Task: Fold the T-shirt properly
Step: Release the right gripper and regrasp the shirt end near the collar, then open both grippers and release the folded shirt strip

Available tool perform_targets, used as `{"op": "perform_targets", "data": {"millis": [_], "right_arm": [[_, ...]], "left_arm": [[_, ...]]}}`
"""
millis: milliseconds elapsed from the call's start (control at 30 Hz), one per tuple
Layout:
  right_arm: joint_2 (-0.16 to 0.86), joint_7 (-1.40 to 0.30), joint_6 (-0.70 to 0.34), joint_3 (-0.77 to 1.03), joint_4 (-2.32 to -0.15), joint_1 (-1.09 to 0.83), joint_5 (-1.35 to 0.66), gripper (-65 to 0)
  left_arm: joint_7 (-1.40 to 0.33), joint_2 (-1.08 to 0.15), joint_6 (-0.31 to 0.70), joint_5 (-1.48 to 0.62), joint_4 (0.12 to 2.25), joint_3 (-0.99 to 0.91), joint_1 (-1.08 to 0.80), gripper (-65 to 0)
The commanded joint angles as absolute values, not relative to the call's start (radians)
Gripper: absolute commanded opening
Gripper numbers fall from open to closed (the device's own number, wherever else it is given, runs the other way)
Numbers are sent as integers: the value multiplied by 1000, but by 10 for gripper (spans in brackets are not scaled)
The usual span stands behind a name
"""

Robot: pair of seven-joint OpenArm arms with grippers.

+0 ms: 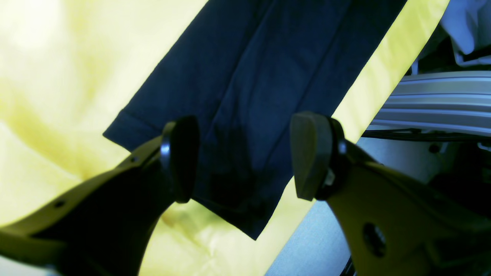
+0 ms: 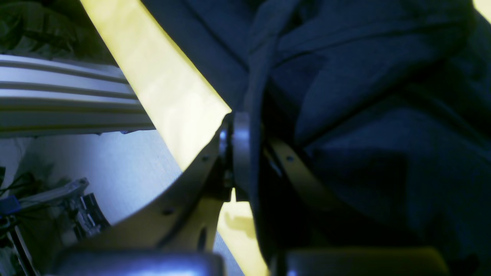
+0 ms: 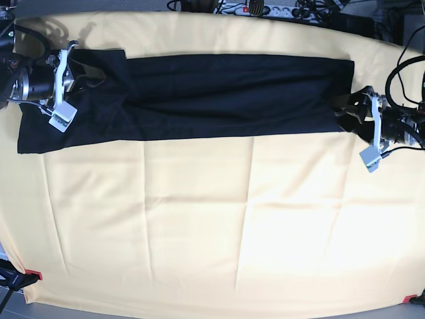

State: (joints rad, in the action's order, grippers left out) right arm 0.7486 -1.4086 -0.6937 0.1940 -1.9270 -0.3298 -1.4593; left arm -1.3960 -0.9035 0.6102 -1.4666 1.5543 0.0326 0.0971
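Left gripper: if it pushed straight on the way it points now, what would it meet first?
Most likely the T-shirt: the open left gripper straddles the shirt's near end on the yellow cloth. Whether it touches already is unclear.

The T-shirt (image 3: 219,93) is soft, matt black cloth with stitched hems and faint creases. The yellow cloth (image 3: 212,226) beneath is smooth, matt fabric with fold lines. The left end effector (image 1: 245,157) has hard, slightly glossy plastic-looking fingers with matt pads (image 1: 308,153).
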Motion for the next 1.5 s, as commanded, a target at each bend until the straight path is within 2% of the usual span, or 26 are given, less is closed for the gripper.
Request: {"op": "perform_targets", "data": {"millis": [0, 267, 567, 833, 867, 900, 1000, 1033, 1233, 1367, 1467], "right_arm": [[780, -1396, -698, 204, -1942, -319, -1484, -650], [801, -1396, -698, 204, -1942, -343, -1366, -650], [801, -1387, -698, 204, -1942, -393, -1096, -650], [799, -1372, -698, 204, -1942, -393, -1039, -650], [798, -1371, -698, 204, -1942, -393, -1044, -641], [798, -1363, -698, 204, -1942, -393, -1050, -581], [799, -1327, -698, 204, -1942, -387, -1045, -346], [799, -1324, -698, 204, -1942, -385, -1047, -299], [799, -1253, -698, 245, -1942, -348, -1045, -290], [798, -1188, -611, 334, -1942, -335, -1047, -290], [791, -1162, -602, 409, -1942, -335, -1049, -290]], "left_arm": [[-1396, -931, 614, -1484, 1564, 19, 112, -255], [-1396, -937, 614, -1484, 1564, 19, 115, -255], [-1396, -997, 614, -1484, 1564, 19, 117, -255], [-1396, -1026, 614, -1484, 1564, 19, 117, -255], [-1396, -1032, 614, -1484, 1564, 19, 117, -255], [-1396, -1037, 614, -1484, 1564, 19, 117, -255], [-1396, -1053, 613, -1484, 1564, 19, 117, -255], [-1396, -1060, 614, -1484, 1564, 19, 117, -255], [-1396, -1092, 620, -1484, 1564, 8, 117, -255], [-1396, -1100, 636, -1455, 1564, -19, 117, -255], [-1396, -1099, 635, -1456, 1564, -59, 117, -255]]}}
